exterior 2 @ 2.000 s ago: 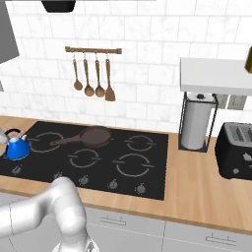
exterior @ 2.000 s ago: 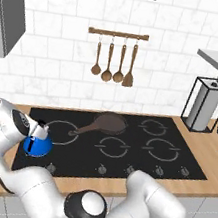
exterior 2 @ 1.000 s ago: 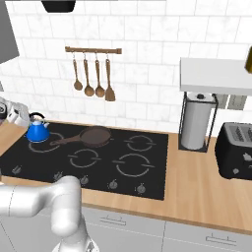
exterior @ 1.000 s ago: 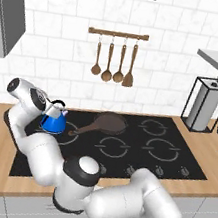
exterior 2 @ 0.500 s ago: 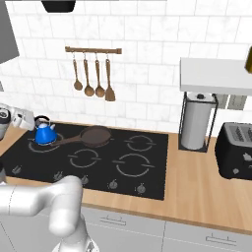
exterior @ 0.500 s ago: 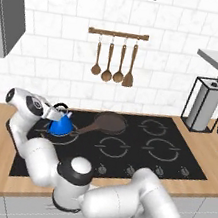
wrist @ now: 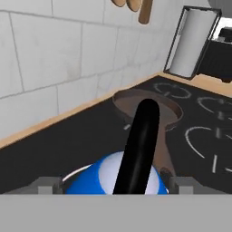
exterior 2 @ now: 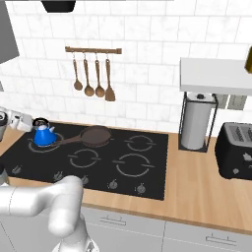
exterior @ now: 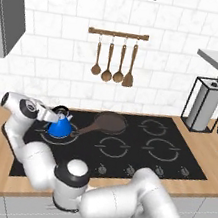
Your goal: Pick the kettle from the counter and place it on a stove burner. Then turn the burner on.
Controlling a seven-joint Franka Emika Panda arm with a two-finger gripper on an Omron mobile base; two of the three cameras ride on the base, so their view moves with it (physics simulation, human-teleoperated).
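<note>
Kettle: standing just in front of my open gripper, on the far-left ring of the black cooktop.
Gripper: my fingers are open on either side of the kettle's black arched handle, reaching in from the left.
Handle axis: running away from my wrist toward the frying pan.
Spout: pointing right, toward the frying pan.
Stove burner: the far-left ring, under the kettle.
Next move: I am judging the kettle is placed, so I must back away and turn the burner on.
</note>
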